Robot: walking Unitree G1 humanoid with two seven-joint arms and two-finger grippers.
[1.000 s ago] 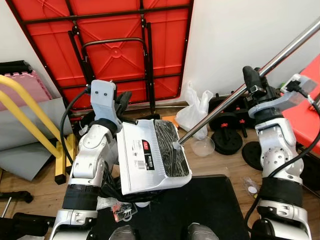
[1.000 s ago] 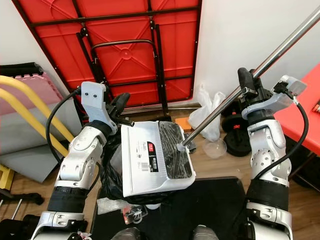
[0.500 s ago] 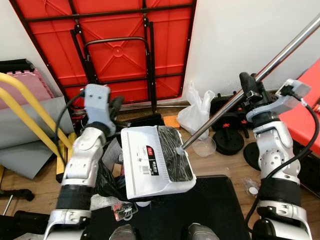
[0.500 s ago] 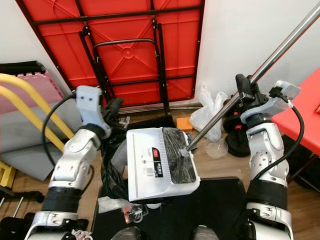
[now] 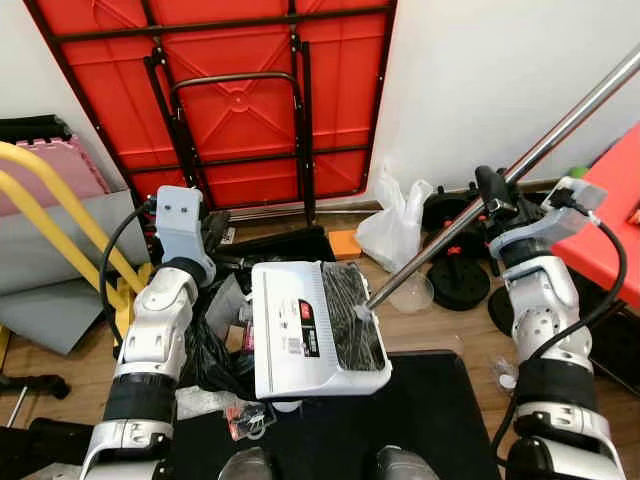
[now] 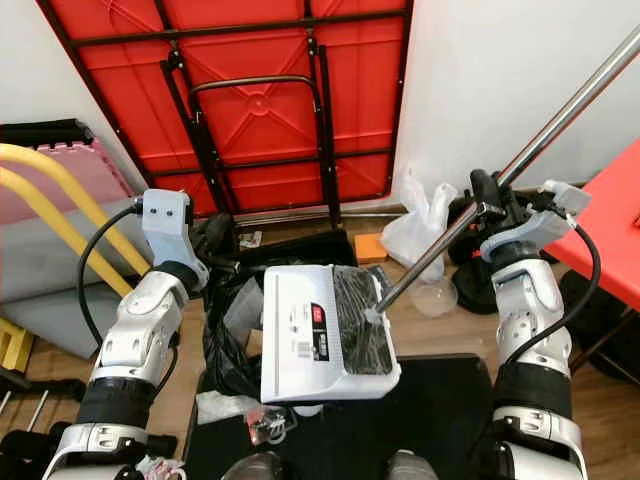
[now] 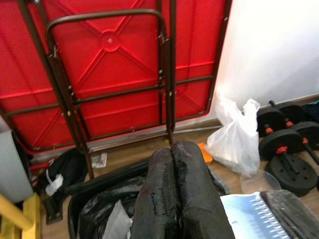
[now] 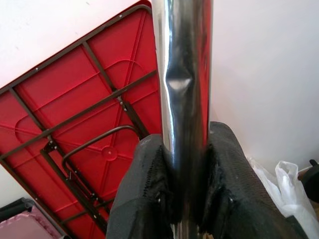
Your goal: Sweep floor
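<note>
Polished steel: the sweeper's handle pole (image 5: 520,165) is running from its white-and-black sweeper head (image 5: 318,330) at the centre of the head view up toward 2 o'clock. The right gripper (image 5: 492,195) is clamping this pole, its two black fingers (image 8: 144,199) pressed against either side of the tube, presumably so that the arm can steer and tilt the head from a distance. The head is sitting top side up, label and black panel exposed, over the black bin bag (image 5: 215,350) and partly over the black mat (image 5: 420,410); this pose suggests emptying or repositioning, not a sweeping stroke, so the floor task appears to be paused. The left gripper (image 7: 175,194) is hovering at 9 o'clock of the head, apart from it, with its fingers closed flat together on nothing. A red folded table (image 5: 230,90) is leaning against the wall at 12 o'clock, a white plastic bag (image 5: 395,225) and black dumbbell plates (image 5: 455,275) are lying on the wooden floor (image 5: 60,370) at 2 o'clock, and a yellow frame (image 5: 60,215) is standing at 9 o'clock
</note>
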